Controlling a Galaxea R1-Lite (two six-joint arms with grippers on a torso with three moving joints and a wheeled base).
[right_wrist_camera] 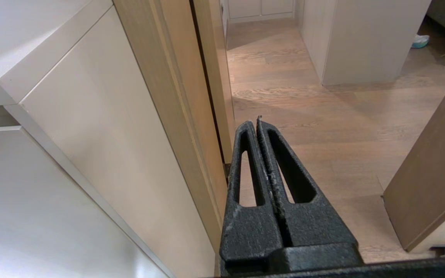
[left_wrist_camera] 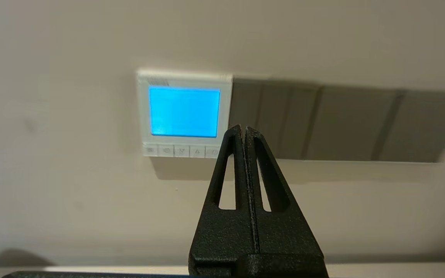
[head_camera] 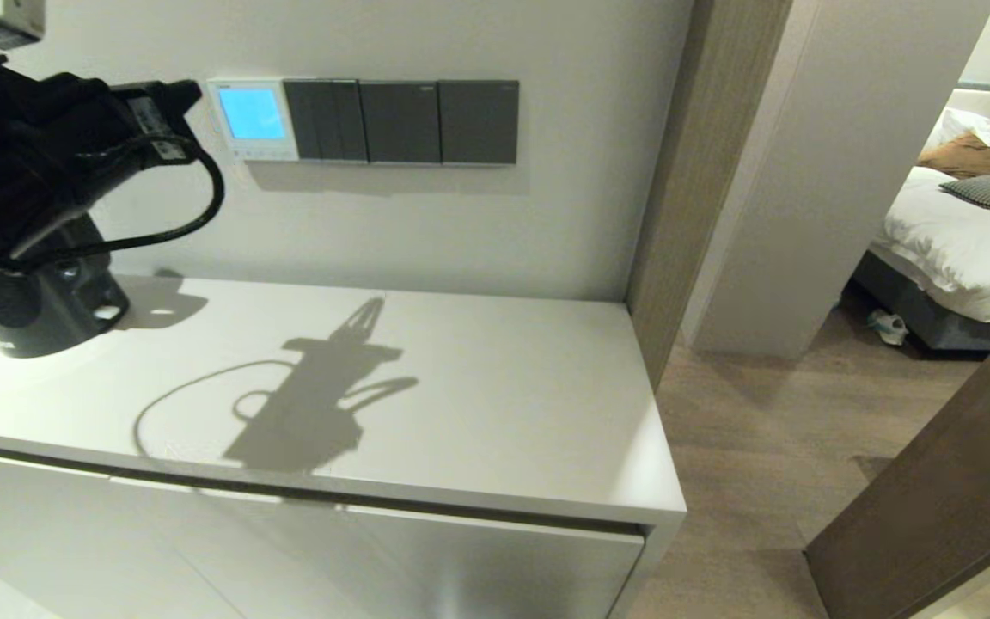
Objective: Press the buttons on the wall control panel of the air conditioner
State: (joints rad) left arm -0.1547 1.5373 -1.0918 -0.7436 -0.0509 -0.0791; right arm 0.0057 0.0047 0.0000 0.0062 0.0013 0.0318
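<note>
The air conditioner's wall control panel (head_camera: 252, 119) is white with a lit blue screen and hangs on the wall above the cabinet. In the left wrist view the panel (left_wrist_camera: 184, 112) has a row of small buttons (left_wrist_camera: 182, 151) along its lower edge. My left gripper (left_wrist_camera: 243, 129) is shut and empty. It points at the wall a short way off, its tips level with the panel's lower right corner and apart from it. In the head view the left gripper (head_camera: 188, 89) is raised just left of the panel. My right gripper (right_wrist_camera: 258, 123) is shut and empty, low beside the cabinet and over the floor.
Three dark grey switch plates (head_camera: 400, 121) sit right of the panel on the wall. A white cabinet top (head_camera: 478, 387) lies below. A wooden door frame (head_camera: 675, 172) stands to the right, then an open door (head_camera: 933, 499) and a bed (head_camera: 959, 249) beyond.
</note>
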